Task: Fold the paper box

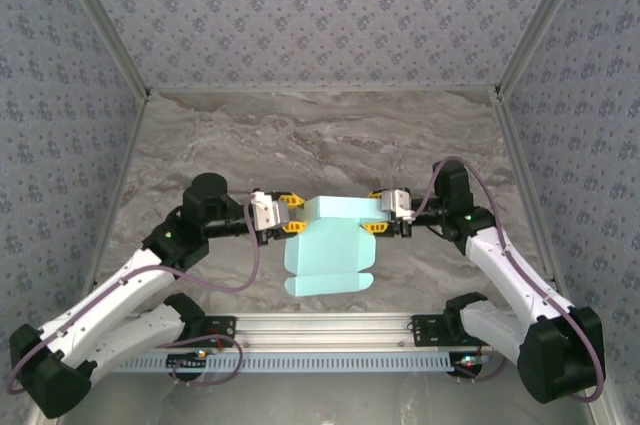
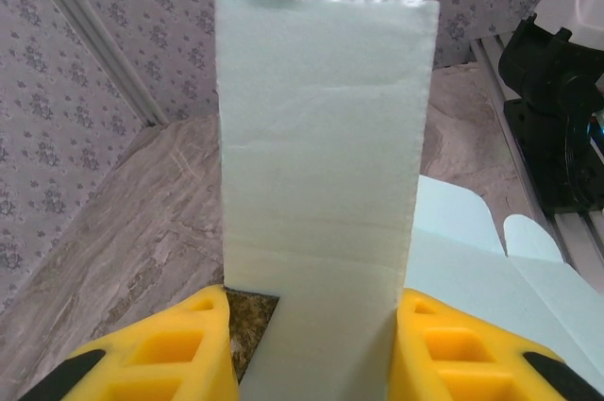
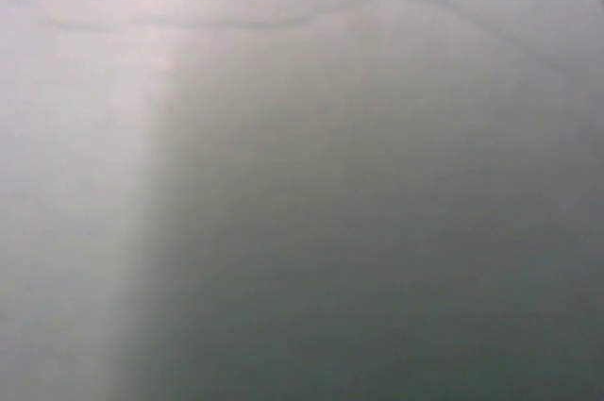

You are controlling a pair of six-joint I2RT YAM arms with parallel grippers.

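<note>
Paper box: pale cyan-blue card, partly folded, held up above the middle of the table between the two arms.
Box, raised part: the far section stands up as a narrow box-like band running left to right; in the left wrist view it shows as a tall upright panel.
Box, flat part: the near section is held up off the table, ending in a rounded flap towards the arm bases.
Left gripper: at the left end of the raised band; jaws closed on the paper box, the card standing between the yellow fingers.
Left gripper, contact: the finger on the right of the left wrist view touches the card edge; low down beside the other finger a sliver of table shows where the card is cut back.
Right gripper: at the right end of the raised band, facing the left gripper.
Right gripper, jaws: cannot tell whether they grip; the right wrist view is a blurred expanse of pale card pressed close to the lens.
Table: grey-brown marbled surface.
Surroundings: patterned grey walls on three sides; a metal rail along the near edge between the arm bases.
</note>
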